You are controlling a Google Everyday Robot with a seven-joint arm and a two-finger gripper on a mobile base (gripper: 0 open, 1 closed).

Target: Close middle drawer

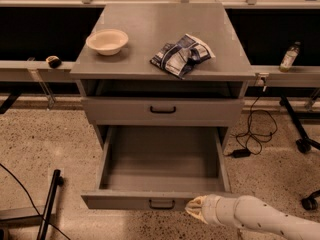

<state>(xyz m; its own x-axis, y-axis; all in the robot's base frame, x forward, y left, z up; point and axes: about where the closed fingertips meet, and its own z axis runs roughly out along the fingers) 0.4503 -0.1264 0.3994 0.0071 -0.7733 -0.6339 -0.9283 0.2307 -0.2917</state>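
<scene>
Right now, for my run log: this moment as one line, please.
middle drawer: open | gripper: at its front panel, right of handle | cabinet top: bowl, bag
</scene>
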